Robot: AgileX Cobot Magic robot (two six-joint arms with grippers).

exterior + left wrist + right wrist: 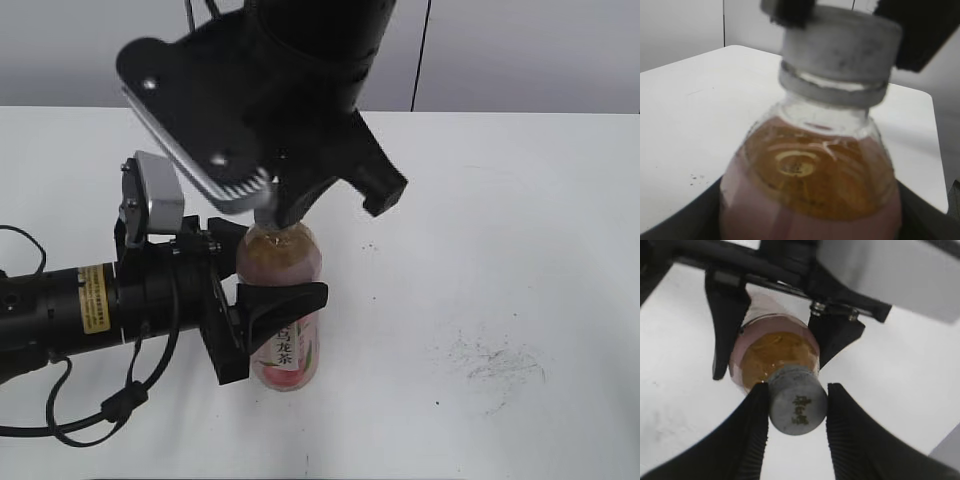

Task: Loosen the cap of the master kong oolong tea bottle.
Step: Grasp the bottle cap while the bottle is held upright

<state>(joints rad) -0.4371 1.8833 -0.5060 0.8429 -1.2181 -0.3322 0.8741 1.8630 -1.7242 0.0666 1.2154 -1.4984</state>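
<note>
Standing upright on the white table [520,200], left of its middle and toward the near side, the bottle [285,262] is clamped around its body by the left gripper [268,290], which reaches in from the left. The right gripper [797,412] comes down from above, its two black fingers [752,435] pressed against opposite sides of the grey cap [799,407], clenched on it. Amber tea fills the bottle up to its shoulder.
</note>
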